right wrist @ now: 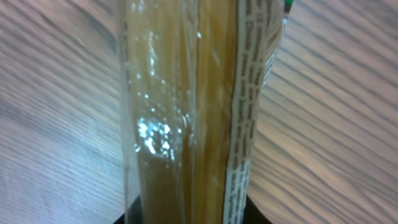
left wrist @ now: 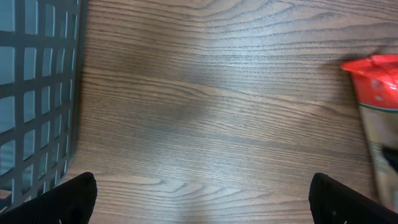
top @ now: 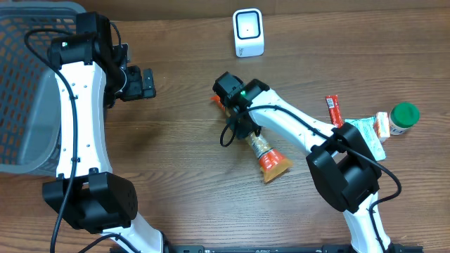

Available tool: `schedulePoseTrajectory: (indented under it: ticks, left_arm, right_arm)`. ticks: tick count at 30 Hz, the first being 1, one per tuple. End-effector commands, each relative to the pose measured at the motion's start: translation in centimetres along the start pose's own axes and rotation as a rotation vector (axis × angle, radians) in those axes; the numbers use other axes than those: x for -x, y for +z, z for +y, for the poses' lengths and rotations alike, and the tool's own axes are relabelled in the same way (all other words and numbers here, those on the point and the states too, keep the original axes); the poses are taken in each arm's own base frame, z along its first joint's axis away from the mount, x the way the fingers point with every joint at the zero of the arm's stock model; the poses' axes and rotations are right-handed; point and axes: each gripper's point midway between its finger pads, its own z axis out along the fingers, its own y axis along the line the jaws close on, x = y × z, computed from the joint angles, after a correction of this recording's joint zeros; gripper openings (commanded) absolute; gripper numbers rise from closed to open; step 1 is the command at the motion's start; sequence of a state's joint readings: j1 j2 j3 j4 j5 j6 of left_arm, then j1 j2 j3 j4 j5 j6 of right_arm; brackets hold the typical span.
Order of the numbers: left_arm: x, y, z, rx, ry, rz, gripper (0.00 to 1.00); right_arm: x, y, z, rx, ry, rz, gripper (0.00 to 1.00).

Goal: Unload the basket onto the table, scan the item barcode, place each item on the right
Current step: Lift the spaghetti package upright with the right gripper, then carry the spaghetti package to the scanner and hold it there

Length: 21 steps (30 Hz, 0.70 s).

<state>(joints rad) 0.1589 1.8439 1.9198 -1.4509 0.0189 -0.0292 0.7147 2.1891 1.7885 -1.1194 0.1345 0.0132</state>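
I work at what looks like a mock shop checkout: a brown wood-grain tabletop [top: 183, 154] with a small white box-shaped barcode scanner [top: 248, 31] at twelve o'clock, a grey plastic mesh shopping basket [top: 21, 42] at nine o'clock, and a green-capped white jar [top: 403, 117] among packaged goods at three o'clock.

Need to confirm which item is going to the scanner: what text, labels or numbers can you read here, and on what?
No text is legible.
Clear packet, white label strip: black print, too blurred to read.
Red stick pack: print too small.
Green-capped jar: label too small.
Flat pouch: print too small.
White scanner: no text seen.
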Motion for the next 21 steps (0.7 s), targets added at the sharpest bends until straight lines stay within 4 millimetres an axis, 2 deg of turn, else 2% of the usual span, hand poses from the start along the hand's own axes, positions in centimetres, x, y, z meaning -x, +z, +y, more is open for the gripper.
schedulePoseTrajectory:
  ticks: [1, 6, 9, 12, 16, 21]
  left_arm:
    - [0.3, -1.4, -0.2, -0.005, 0.011, -0.043, 1.00]
    - [0.3, -1.4, -0.2, -0.005, 0.010, -0.043, 1.00]
    - [0.3, -1.4, -0.2, -0.006, 0.010, -0.043, 1.00]
    - [0.3, -1.4, -0.2, -0.006, 0.010, -0.043, 1.00]
    - [0.3, -1.4, -0.2, -0.005, 0.010, -0.043, 1.00]
    - [0.3, -1.4, -0.2, -0.005, 0.010, -0.043, 1.00]
  right_arm:
    - [3.6, -9.8, -2.3, -0.069, -0.094, -0.203, 0.04]
    - [4.3, -17.5, -3.4, -0.079, -0.148, -0.283, 0.03]
    - [4.9, -21.8, -5.4, -0.139, -0.113, -0.370, 0.03]
    - [5.6, -24.6, -6.9, -0.188, -0.146, -0.441, 0.03]
    - [6.6, -25.4, -8.0, -0.226, -0.216, -0.483, 0.03]
    - [9.5, -23.7, -9.5, -0.324, -0.292, -0.496, 0.03]
